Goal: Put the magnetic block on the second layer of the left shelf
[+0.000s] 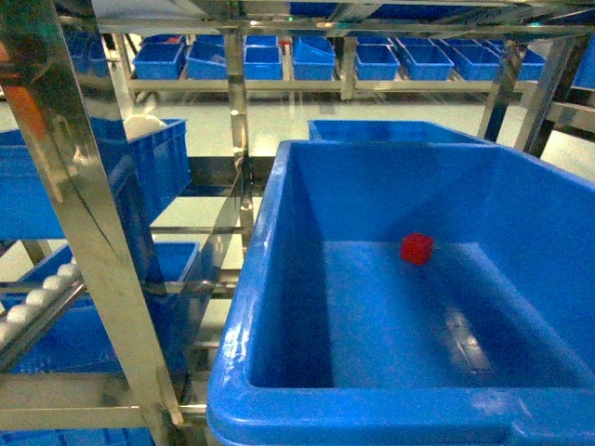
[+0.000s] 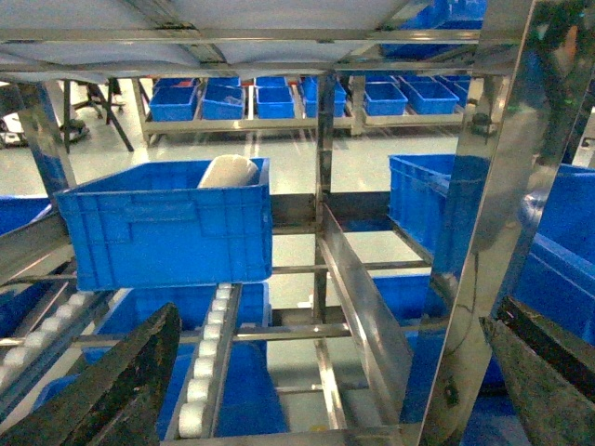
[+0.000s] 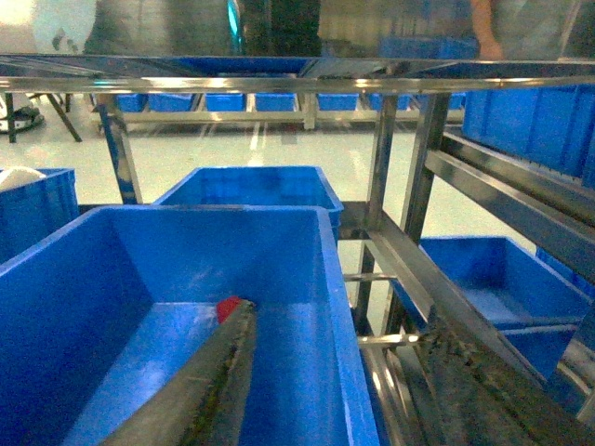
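Note:
The magnetic block [image 1: 416, 248] is a small red cube lying on the floor of a big blue bin [image 1: 251, 307], toward its back. In the right wrist view only a red corner of the block [image 3: 228, 307] shows past my left finger's tip. My right gripper [image 3: 339, 325] is open, one finger over the bin and the other outside its right wall. My left gripper [image 2: 337, 321] is open and empty, facing the left shelf's roller track [image 2: 209, 353]. Neither gripper shows in the head view.
A blue crate [image 2: 177, 223] holding a white object [image 2: 228, 172] sits on the left shelf's upper roller level. Steel uprights [image 1: 84, 204] and a slanted divider [image 2: 363, 288] frame the shelf bays. More blue bins [image 1: 307, 60] line the far racks.

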Robot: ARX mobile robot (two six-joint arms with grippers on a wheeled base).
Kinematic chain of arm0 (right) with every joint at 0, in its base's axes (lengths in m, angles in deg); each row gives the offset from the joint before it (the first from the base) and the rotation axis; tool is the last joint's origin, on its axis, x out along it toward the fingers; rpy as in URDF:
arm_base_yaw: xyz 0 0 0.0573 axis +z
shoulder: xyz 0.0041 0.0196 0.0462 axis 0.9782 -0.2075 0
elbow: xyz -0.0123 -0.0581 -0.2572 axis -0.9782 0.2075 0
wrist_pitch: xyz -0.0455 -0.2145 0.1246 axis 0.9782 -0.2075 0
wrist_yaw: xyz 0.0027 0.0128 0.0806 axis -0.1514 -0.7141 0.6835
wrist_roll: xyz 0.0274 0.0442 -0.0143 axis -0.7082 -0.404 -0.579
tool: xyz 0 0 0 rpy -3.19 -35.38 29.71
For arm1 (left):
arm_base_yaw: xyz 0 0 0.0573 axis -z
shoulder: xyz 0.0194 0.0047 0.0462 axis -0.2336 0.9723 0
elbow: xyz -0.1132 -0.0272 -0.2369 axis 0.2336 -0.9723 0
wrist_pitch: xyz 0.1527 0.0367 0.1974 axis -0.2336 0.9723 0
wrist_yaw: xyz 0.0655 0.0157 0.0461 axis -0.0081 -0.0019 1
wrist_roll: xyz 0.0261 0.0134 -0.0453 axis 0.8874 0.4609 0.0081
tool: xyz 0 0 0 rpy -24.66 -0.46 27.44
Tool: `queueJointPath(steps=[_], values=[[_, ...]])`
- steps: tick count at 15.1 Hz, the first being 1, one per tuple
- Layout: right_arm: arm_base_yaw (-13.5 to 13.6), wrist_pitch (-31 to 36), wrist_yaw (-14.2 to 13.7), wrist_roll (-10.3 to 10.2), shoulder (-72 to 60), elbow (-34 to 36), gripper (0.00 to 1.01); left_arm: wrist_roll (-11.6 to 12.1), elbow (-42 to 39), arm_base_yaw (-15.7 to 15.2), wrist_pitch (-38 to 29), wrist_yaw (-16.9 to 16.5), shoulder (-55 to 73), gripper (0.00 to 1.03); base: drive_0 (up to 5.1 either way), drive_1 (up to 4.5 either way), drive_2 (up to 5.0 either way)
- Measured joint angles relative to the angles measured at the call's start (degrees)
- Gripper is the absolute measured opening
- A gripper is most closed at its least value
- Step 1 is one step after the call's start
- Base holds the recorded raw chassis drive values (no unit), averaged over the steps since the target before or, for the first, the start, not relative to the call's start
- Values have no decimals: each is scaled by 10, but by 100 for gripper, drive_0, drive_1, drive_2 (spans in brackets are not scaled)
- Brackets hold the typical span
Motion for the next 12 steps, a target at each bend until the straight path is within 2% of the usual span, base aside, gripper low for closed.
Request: queueJointPath(steps=[1,5,6,7,9,12], values=[[9,4,-8,1,13,10,46,0,0,0,0,0,0,98,0,0,0],[30,4,-26,3,45,46,20,0,0,0,0,0,0,98,0,0,0],[43,0,-49,3,56,56,11,0,0,0,0,0,0,98,0,0,0],[70,-1,-79,3,64,65,4,0,0,0,0,0,0,98,0,0,0],[96,-3,-82,5,81,77,2,0,0,0,0,0,0,98,0,0,0],[91,-11,-92,5,108,92,2,0,0,0,0,0,0,98,0,0,0]])
